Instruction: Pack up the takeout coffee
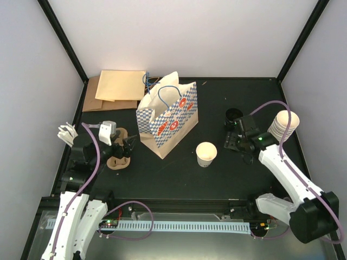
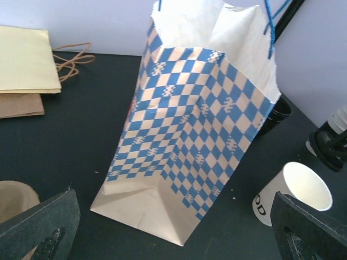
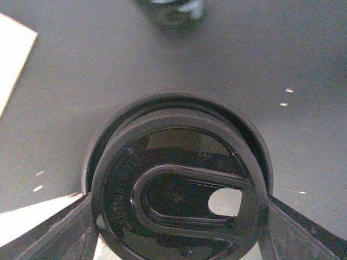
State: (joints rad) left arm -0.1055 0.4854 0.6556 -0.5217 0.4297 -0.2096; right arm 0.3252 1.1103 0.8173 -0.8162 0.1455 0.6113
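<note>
The right tool [image 1: 233, 140] grips the black lid [image 3: 179, 189]; the upright cup [image 1: 206, 153] stands just left, slightly nearer, well apart from the open left tool [image 1: 126, 147]

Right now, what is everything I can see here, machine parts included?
paper bag: one, blue-checked with red marks, standing open at centre.
paper cup: one, cream-white, upright, right of the bag.
black lid: one, held in the right gripper.
black round stack: one, behind the right gripper.
cup stack: one, cream, far right.
flat paper bags: several, tan and brown, back left.
brown cardboard pieces: count unclear, beside the left gripper.
left gripper: one, black, open, left of the bag.
right gripper: one, black, shut on the black lid.
</note>
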